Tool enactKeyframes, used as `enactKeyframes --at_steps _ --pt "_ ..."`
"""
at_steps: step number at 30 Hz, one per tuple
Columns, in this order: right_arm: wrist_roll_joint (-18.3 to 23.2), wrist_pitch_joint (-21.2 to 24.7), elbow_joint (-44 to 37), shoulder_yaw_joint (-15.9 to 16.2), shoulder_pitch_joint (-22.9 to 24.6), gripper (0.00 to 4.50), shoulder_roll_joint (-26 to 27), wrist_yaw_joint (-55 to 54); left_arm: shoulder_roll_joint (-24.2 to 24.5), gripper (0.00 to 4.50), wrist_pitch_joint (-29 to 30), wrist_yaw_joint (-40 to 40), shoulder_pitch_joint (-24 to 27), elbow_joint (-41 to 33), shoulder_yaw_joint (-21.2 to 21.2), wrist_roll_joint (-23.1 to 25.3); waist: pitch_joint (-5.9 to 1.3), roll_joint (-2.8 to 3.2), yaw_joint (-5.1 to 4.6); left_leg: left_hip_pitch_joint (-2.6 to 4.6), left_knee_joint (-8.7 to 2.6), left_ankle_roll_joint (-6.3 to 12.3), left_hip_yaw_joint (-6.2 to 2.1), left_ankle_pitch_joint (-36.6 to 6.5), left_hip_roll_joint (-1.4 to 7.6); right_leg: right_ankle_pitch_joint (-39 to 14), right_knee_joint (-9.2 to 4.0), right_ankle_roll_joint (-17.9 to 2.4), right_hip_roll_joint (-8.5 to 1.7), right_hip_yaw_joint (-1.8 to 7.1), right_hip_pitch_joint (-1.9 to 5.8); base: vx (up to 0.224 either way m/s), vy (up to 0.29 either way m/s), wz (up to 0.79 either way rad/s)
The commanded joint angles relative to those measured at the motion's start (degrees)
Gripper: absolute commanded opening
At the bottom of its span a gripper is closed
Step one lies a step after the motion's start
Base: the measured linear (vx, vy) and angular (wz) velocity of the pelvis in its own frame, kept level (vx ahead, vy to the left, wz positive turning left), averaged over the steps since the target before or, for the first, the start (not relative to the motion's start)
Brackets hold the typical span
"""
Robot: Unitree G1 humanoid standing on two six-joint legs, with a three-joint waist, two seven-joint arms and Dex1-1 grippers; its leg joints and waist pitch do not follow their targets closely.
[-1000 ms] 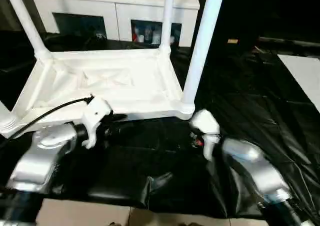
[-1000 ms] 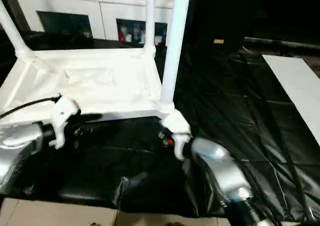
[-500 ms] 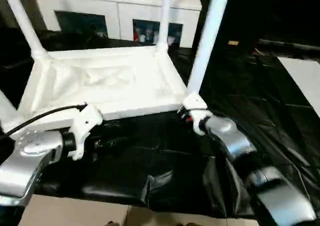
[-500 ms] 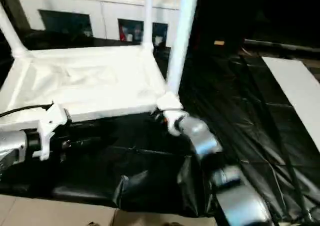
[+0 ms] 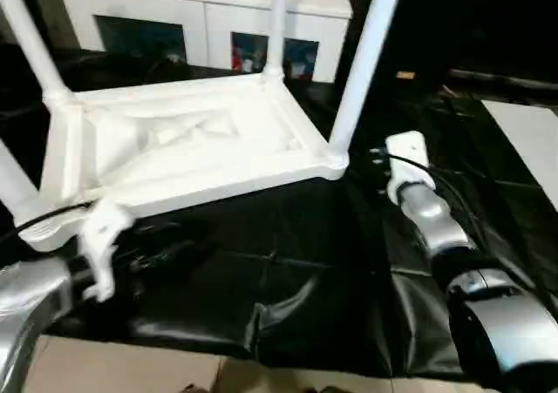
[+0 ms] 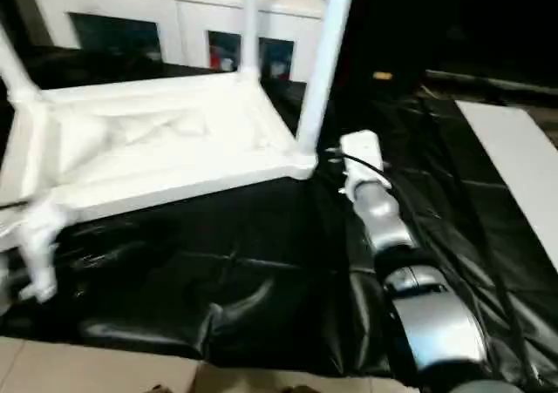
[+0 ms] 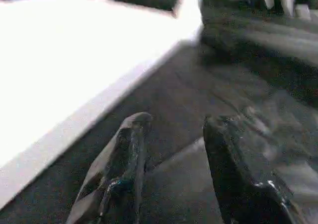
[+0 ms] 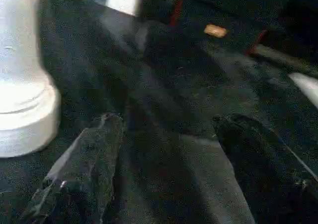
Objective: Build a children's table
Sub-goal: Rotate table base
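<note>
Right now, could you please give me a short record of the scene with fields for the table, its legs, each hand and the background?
table: children's table lies upside down on black sheeting
legs: all four legs stand in the corner sockets, near right leg
left hand: open, holds nothing, beside the table's near edge
right hand: open, holds nothing, next to the near right leg's socket
background: white cabinet

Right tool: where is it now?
In the left eye view, the right tool is open over the black sheet, beside the table's near right leg.
</note>
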Motion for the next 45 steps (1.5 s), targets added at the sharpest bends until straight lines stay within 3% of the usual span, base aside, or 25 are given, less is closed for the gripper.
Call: enactKeyframes --at_steps 1,6,8,11,13,14,15,16,18,21,22,25,27,28,32,36,37,42,43,45 --pt "2.60 -1.97 -4.15 -0.37 2.05 3.43 0.80 6.29 -0.75 2.31 -0.06 -0.14 0.68 0.40 4.23 -3.36 -3.15 0.74 0.16 0.10 -4.51 1.01 0.45 -20.69 0.40 -16.20 -3.78 -8.79 -1.11 1.42 2.56 0.000 0.000 0.00" --pt "7.52 -1.03 -20.52 4.80 12.16 3.43 0.25 18.90 -1.85 2.75 0.50 -1.15 3.77 4.15 11.38 -8.40 -2.90 0.59 0.08 0.44 -4.86 1.65 0.26 -23.20 0.54 -18.54 -4.17 -8.33 -0.69 1.43 2.10 0.000 0.000 0.00" --pt "9.90 1.35 -27.95 8.00 16.28 3.43 -1.01 25.13 -1.04 2.82 0.09 -1.58 3.96 5.94 13.84 -9.84 -2.69 0.73 0.29 0.64 -4.98 1.49 0.19 -24.88 0.54 -20.30 -4.54 -7.71 -0.62 1.45 1.94 0.000 0.000 0.00" --pt "11.52 5.13 -35.87 9.47 20.48 3.43 -2.01 33.20 0.75 3.15 -1.05 -1.87 3.30 8.64 17.13 -11.55 -2.55 0.93 0.38 0.65 -5.31 1.12 -0.22 -27.18 0.60 -23.11 -4.83 -6.90 -0.67 1.49 1.83 0.000 0.000 0.00" --pt "11.76 6.02 -37.44 9.78 21.27 3.43 -2.26 34.88 1.11 3.35 -1.17 -1.87 3.01 9.28 17.92 -11.89 -2.46 0.73 0.49 0.65 -5.36 0.96 -0.31 -27.69 0.65 -23.73 -4.98 -6.87 -0.74 1.58 1.79 0.000 0.000 0.00" --pt "12.27 7.90 -40.59 11.05 22.72 3.43 -3.05 37.32 2.47 3.35 -1.71 -1.88 1.88 12.06 20.12 -12.32 -2.34 1.33 0.64 0.87 -5.48 0.39 -0.49 -28.44 0.57 -25.08 -5.13 -6.82 -0.73 1.57 1.66 0.000 0.000 0.00" --pt "12.34 8.31 -41.32 11.46 23.03 3.43 -3.25 37.79 3.00 3.55 -1.95 -1.93 1.51 13.11 20.76 -12.39 -2.45 0.96 0.64 0.96 -5.34 0.43 -0.35 -28.52 0.57 -25.11 -5.23 -6.67 -0.72 1.57 1.61 0.000 0.000 0.00" --pt "12.41 9.19 -43.00 12.33 23.67 3.43 -3.73 38.36 4.28 3.61 -2.46 -2.12 0.68 15.50 21.99 -12.48 -2.24 1.02 0.61 0.78 -5.51 0.18 -0.56 -28.90 0.53 -26.22 -5.26 -6.46 -0.88 1.57 1.73 0.000 0.000 0.00" --pt "12.60 10.55 -45.11 12.90 24.37 3.43 -4.23 38.18 5.74 3.74 -3.14 -2.38 -0.16 18.03 22.85 -12.46 -2.08 1.23 0.71 1.31 -5.53 -0.42 -0.76 -31.01 0.51 -29.12 -5.68 -5.50 -0.87 1.45 1.36 0.000 0.000 0.00" --pt "12.26 11.92 -46.46 12.70 24.67 3.43 -3.88 37.84 7.87 4.03 -4.11 -2.36 -1.91 21.29 23.33 -11.87 -1.98 1.21 0.60 1.57 -5.58 -1.19 -1.18 -33.07 0.48 -32.51 -6.04 -4.90 -1.14 1.28 1.22 0.000 0.000 0.00" --pt "11.94 12.37 -46.91 12.53 24.79 3.43 -3.73 37.94 8.40 4.11 -4.52 -2.29 -2.58 22.34 23.44 -11.68 -1.97 1.59 0.69 1.92 -5.55 -1.46 -1.28 -33.97 0.46 -33.08 -6.23 -4.88 -1.18 1.32 0.97 0.000 0.000 0.00" --pt "10.84 13.21 -47.99 12.57 25.21 3.43 -3.58 38.14 10.06 4.35 -6.59 -1.12 -5.78 26.51 24.43 -11.05 -2.10 1.78 0.92 1.77 -5.77 -1.81 -1.65 -34.08 0.47 -31.98 -6.05 -5.11 -1.33 1.25 1.35 0.000 0.000 0.00" --pt "10.57 13.37 -48.25 12.67 25.44 3.43 -3.52 38.07 10.85 4.43 -7.83 -0.61 -6.99 28.52 24.71 -10.40 -2.13 1.81 1.04 1.88 -5.75 -1.87 -1.66 -34.13 0.41 -30.86 -6.04 -5.36 -1.25 1.25 1.29 0.000 0.000 0.00" --pt "10.56 13.70 -48.85 12.98 25.73 3.43 -3.79 37.79 11.46 4.43 -8.57 -0.57 -7.85 30.13 24.78 -10.19 -2.15 2.12 1.07 1.69 -5.94 -2.20 -1.86 -34.08 0.55 -29.91 -5.72 -5.91 -1.42 1.24 1.60 0.000 0.000 0.00" --pt "10.81 14.66 -50.06 13.25 26.20 3.43 -3.90 37.14 12.37 4.43 -9.46 -0.97 -9.93 32.59 23.67 -9.57 -2.30 1.92 1.26 1.90 -5.93 -2.11 -1.70 -33.74 0.55 -27.80 -5.61 -6.80 -1.36 1.36 1.52 0.000 0.000 0.00" --pt "10.67 15.38 -50.30 13.35 26.51 3.43 -3.47 37.54 11.74 4.43 -7.29 -2.97 -13.98 32.47 20.03 -10.86 -2.34 2.13 1.55 2.07 -6.03 -2.39 -1.55 -32.96 0.73 -24.66 -5.21 -8.43 -1.43 1.51 1.47 0.000 0.000 0.00" --pt "10.15 15.39 -50.13 13.37 26.41 3.43 -3.23 37.47 11.48 4.43 -7.30 -3.40 -15.79 32.75 18.31 -10.51 -2.41 2.12 1.54 1.71 -6.10 -2.65 -1.61 -32.32 0.71 -23.68 -4.96 -8.83 -1.54 1.47 1.95 0.000 0.000 0.00" --pt "9.37 15.60 -50.00 13.42 25.99 3.43 -2.71 37.04 10.51 4.43 -9.58 -3.97 -22.50 37.01 13.26 -7.41 -2.51 2.13 1.57 1.56 -6.01 -2.75 -1.41 -29.85 0.56 -21.96 -4.83 -9.17 -1.56 1.54 2.26 0.000 0.000 0.00" --pt "9.14 15.66 -49.99 13.51 25.87 3.43 -2.58 36.83 10.40 4.43 -10.71 -4.06 -24.59 39.28 12.07 -6.05 -2.69 2.43 1.73 2.06 -5.81 -2.82 -1.26 -29.56 0.52 -21.00 -4.83 -9.27 -1.45 1.61 1.91 0.000 0.000 0.00" --pt "8.97 15.74 -50.28 13.65 25.99 3.43 -2.49 36.65 10.29 4.43 -10.97 -4.17 -26.15 40.93 10.81 -4.86 -2.80 2.60 1.88 1.71 -5.86 -2.92 -1.35 -27.92 0.51 -18.89 -4.44 -9.68 -1.57 1.64 2.44 0.000 0.000 0.00"
